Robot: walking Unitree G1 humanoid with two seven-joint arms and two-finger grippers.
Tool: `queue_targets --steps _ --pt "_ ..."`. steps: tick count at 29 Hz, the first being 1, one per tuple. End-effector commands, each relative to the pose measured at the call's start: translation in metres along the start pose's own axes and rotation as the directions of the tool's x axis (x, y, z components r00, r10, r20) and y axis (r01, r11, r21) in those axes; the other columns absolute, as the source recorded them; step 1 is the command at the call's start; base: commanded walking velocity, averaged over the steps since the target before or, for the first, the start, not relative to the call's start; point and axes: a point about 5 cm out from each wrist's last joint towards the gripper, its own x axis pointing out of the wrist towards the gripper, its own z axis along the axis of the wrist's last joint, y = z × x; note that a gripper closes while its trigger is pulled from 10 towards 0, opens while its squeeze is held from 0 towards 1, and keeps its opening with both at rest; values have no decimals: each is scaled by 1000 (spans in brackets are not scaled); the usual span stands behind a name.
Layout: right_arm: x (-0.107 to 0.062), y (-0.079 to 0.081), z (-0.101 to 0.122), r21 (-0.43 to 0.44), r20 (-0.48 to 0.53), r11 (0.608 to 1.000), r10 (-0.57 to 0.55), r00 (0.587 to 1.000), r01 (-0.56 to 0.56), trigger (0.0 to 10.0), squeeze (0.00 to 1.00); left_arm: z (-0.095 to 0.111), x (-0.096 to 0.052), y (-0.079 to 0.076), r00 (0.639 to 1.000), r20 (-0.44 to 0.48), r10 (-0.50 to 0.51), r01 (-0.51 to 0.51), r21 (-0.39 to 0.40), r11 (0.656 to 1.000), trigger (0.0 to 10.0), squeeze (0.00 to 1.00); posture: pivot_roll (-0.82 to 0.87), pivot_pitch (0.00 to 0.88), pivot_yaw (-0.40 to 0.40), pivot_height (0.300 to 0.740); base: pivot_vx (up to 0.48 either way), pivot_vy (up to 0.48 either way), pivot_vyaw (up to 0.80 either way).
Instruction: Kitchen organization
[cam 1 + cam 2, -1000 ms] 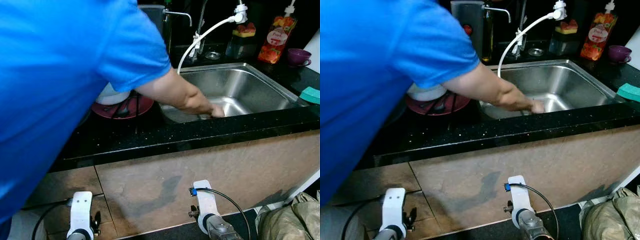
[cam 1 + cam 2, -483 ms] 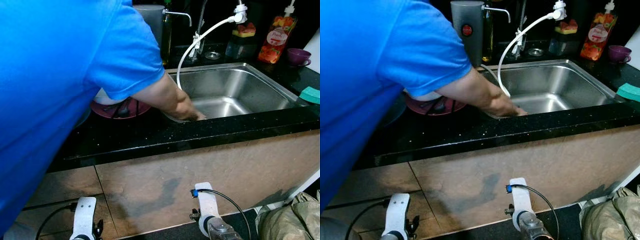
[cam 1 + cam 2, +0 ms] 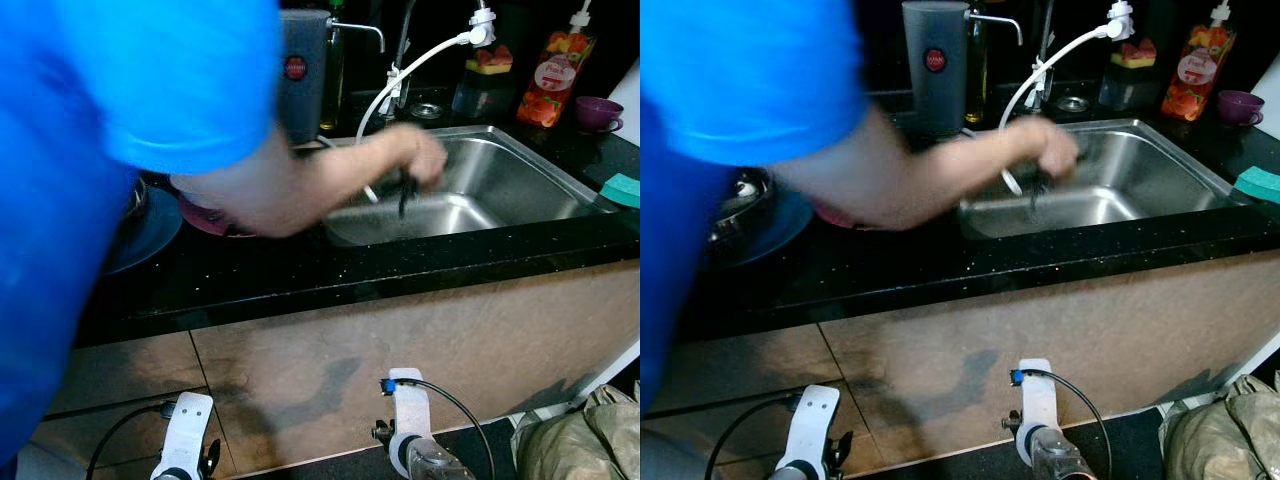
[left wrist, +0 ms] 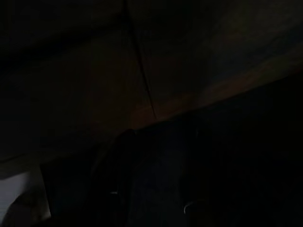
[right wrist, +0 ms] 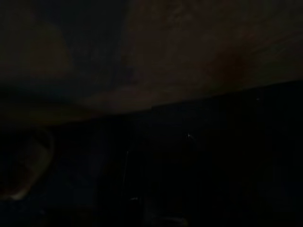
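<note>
While a person in a blue shirt (image 3: pixel 90 150) leans across the black table (image 3: pixel 300 270), the left eye view shows that person's hand (image 3: pixel 415 155) lifted over the steel sink (image 3: pixel 480 190), pinching a small dark object (image 3: pixel 403 190) that hangs down from it; blur hides what the object is. Its long axis looks roughly upright. Both robot arms hang idle low against the cabinet front, the left arm (image 3: pixel 185 445) near the left and the right arm (image 3: pixel 408 440) nearer the middle, well below and nearer than the sink. I judge the right arm the closer one to the sink, and the person stands to the left of the left arm. A white hose (image 3: pixel 400 75) curves down from the far tap. On the far edge stand a grey dispenser with a red round badge (image 3: pixel 293 68), its writing too small to read, and a bottle with a fruit label (image 3: pixel 553 75), also unreadable. A purple cup (image 3: pixel 597 112) sits far right, a teal sponge (image 3: pixel 622 188) on the right rim.

The right eye view adds a blue plate (image 3: pixel 760 225) and a red plate (image 3: pixel 845 215) on the table left of the sink.

The left wrist view is nearly black; whether the fingers are open or closed cannot be told.

The right wrist view is equally dark, and its fingers cannot be judged either.
</note>
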Motion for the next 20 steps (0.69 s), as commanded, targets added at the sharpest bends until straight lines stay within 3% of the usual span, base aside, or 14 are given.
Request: queue_targets --steps 1,9,13,20 --pt "-1 -2 1 38 26 999 -9 1000 9 10000 0 -4 0 -3 1000 -16 -12 13 9 1000 10000 0 22 82 -6 740 0 0 0" --pt "0 -3 8 72 67 997 -20 998 15 10000 0 -7 -3 1 999 -19 29 -29 -40 999 10000 0 24 78 -4 740 0 0 0" --pt "-1 0 7 3 76 1000 13 997 -13 10000 0 -7 -3 5 998 -15 58 -59 -59 997 10000 0 23 74 -14 740 0 0 0" --pt "-1 4 9 6 93 999 36 995 -36 10000 0 -11 -5 8 997 -25 78 -79 -60 995 10000 0 11 78 -8 740 0 0 0"
